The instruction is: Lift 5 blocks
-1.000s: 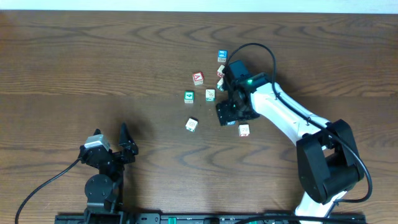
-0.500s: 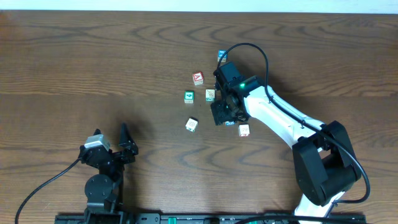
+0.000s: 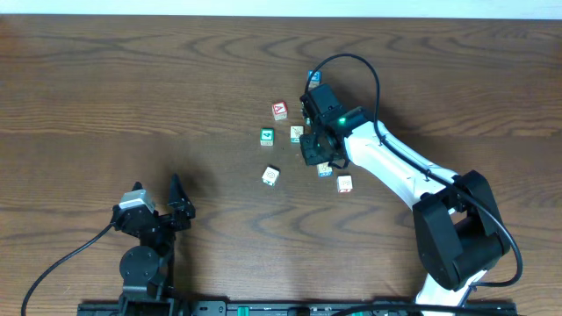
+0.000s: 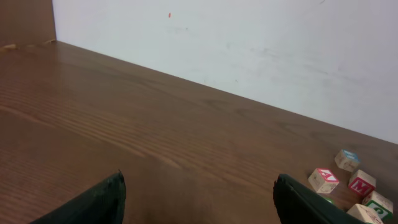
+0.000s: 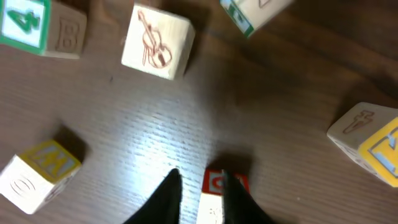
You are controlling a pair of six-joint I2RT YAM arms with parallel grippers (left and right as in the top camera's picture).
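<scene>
Small wooden blocks lie scattered mid-table: a cream one [image 3: 297, 133], a yellow-faced one [image 3: 270, 175], a pink-pictured one [image 3: 344, 183] and another [image 3: 325, 168]. My right gripper [image 3: 312, 147] hangs low over the cluster. In the right wrist view its jaws [image 5: 200, 190] stand narrow. A cube with a red face [image 5: 214, 183] sits off-centre between them, the right finger overlapping it and a strip of table left of it. Whether it is gripped does not show. Around it lie a violin block [image 5: 155, 43] and a yellow-faced block [image 5: 40, 171]. My left gripper [image 3: 180, 206] is open and far from the blocks.
A red-faced cube [image 3: 279, 110], a green-faced cube [image 3: 267, 136] and a blue-faced cube [image 3: 313, 79] lie among the blocks. In the left wrist view the cluster [image 4: 360, 182] sits far right, with bare wood in front and a white wall [image 4: 249, 43] behind.
My right gripper has shifted up and left over the cluster and its jaws have narrowed around the red-faced cube, uncovering a block below it. The left arm has not moved.
</scene>
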